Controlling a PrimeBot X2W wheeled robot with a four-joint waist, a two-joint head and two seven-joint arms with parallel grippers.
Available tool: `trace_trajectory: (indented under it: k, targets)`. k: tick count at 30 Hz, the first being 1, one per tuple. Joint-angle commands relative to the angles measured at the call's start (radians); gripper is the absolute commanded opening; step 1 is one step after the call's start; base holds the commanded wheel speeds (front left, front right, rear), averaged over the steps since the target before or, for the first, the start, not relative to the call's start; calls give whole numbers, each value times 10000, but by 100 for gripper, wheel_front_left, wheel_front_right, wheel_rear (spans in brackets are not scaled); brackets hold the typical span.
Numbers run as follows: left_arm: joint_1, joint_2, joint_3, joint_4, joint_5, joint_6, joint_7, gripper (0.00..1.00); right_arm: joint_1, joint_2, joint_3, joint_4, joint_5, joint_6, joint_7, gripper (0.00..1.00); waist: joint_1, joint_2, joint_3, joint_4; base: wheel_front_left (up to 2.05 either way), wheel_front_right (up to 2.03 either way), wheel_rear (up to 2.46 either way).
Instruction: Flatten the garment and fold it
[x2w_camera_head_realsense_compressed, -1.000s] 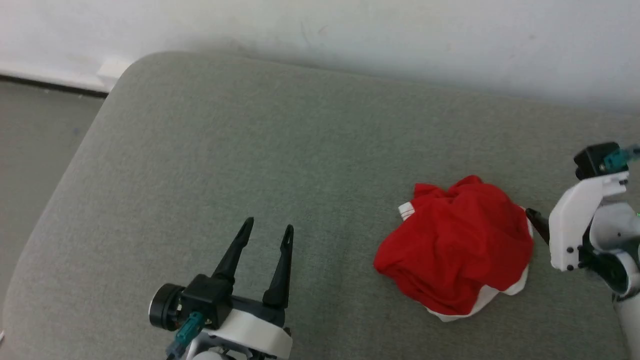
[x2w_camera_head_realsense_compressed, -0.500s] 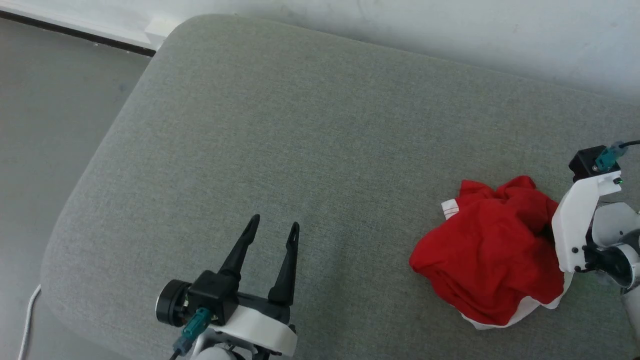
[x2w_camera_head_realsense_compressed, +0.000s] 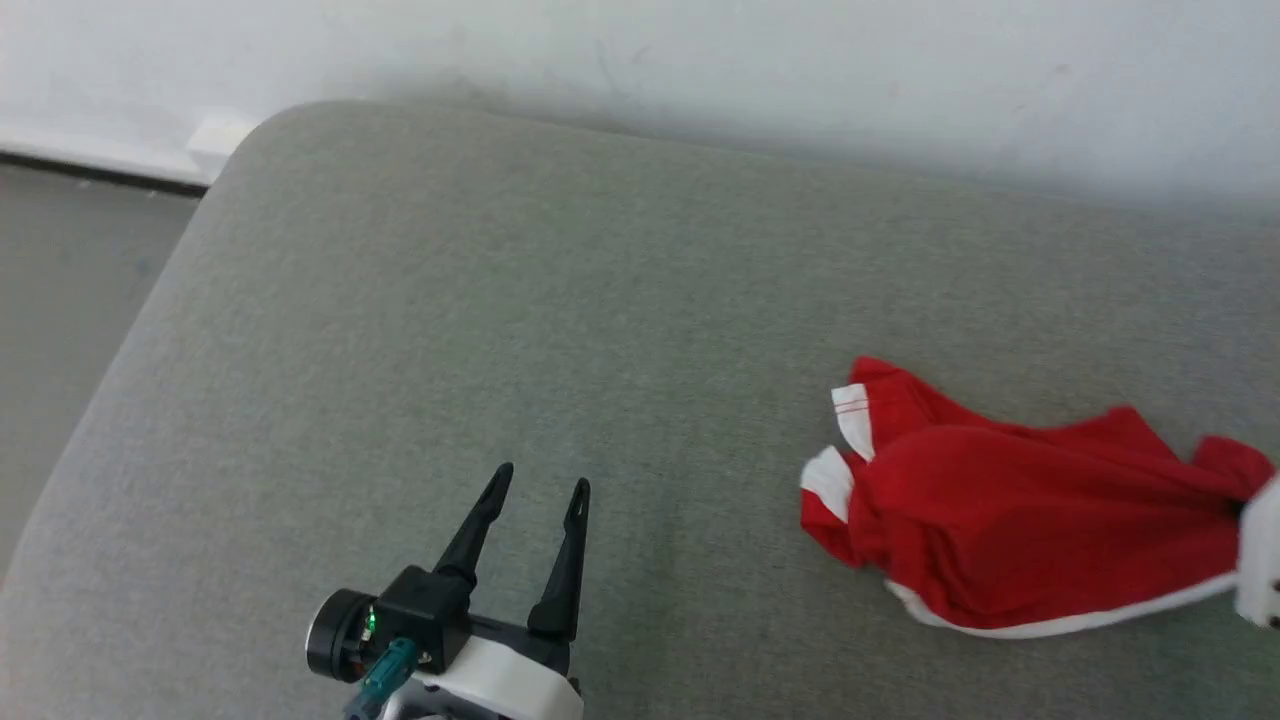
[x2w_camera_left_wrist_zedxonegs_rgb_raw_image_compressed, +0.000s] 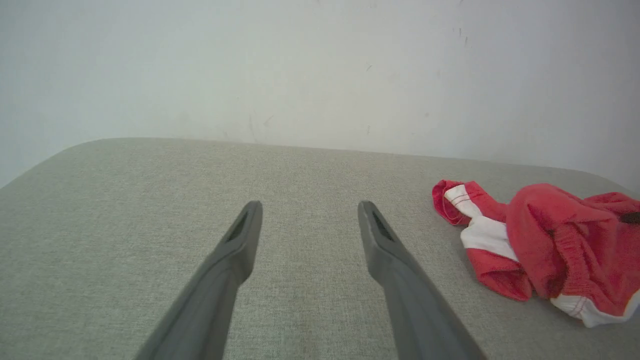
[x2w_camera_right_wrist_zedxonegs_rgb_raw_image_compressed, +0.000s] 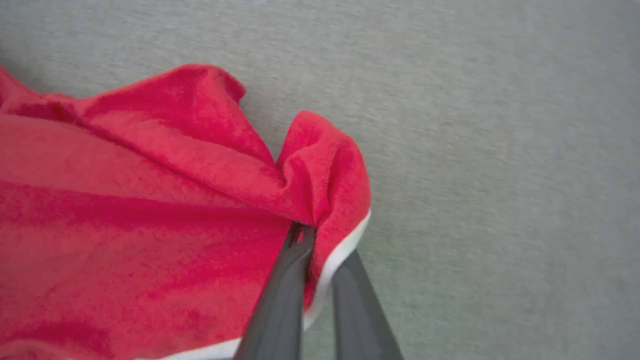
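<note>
Barely begun, I judge: the right gripper (x2w_camera_right_wrist_zedxonegs_rgb_raw_image_compressed: 320, 250) pinches the bunched garment (x2w_camera_head_realsense_compressed: 1020, 530), far from the cushion's (x2w_camera_head_realsense_compressed: 500, 300) left edge; the left gripper (x2w_camera_head_realsense_compressed: 542, 477) hangs spread; flattening and folding remain.

Left tool (x2w_camera_head_realsense_compressed: 542, 477) spread; right tool (x2w_camera_right_wrist_zedxonegs_rgb_raw_image_compressed: 322, 245) pinched (fingers together)

The garment (x2w_camera_head_realsense_compressed: 1020, 520) is a pair of small red shorts of soft fabric with white stripes, crumpled and stretched long, not flat. It lies on the grey cushion (x2w_camera_head_realsense_compressed: 500, 300), toward 4 o'clock in the head view. Its 3 o'clock end is pinched by the right gripper (x2w_camera_right_wrist_zedxonegs_rgb_raw_image_compressed: 320, 245), and its white-striped folds lie at 9 o'clock.
</note>
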Motion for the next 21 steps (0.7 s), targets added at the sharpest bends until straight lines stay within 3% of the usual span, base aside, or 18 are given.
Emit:
trace_trajectory:
  k: [1, 6, 7, 8, 17, 21]
  targets:
    - [72, -33, 47, 29, 79, -71, -47, 100, 456, 116, -460, -261, -291, -21, -50, 0, 0, 0, -489, -814, 0, 0, 0]
    - [113, -107, 25, 119, 130, -200, -47, 100, 1691, 1097, -1793, -963, -1022, -21, -168, 3, 0, 0, -605, -1424, 0, 0, 0]
    - [110, -117, -13, 162, 152, -243, -47, 100, 1785, 1307, -1944, -1060, -1171, -21, -382, 48, 0, 0, -615, -1512, 0, 0, 0]
    - [104, -128, -54, 207, 171, -287, -47, 100, 1830, 1532, -1996, -1154, -1255, -21, -617, 100, 0, 0, -635, -1597, 0, 0, 0]
    - [67, -226, -505, 576, 125, -679, -43, 100, 1836, 2455, -1437, -2776, -1220, -21, -4120, 100, 0, 0, -791, -2088, 0, 0, 0]
    - [39, -328, -986, 847, -338, -965, 518, 100, 2320, 2848, -1014, -3647, -1195, -21, -5594, 100, 0, 0, -745, -2307, 0, 0, 0]
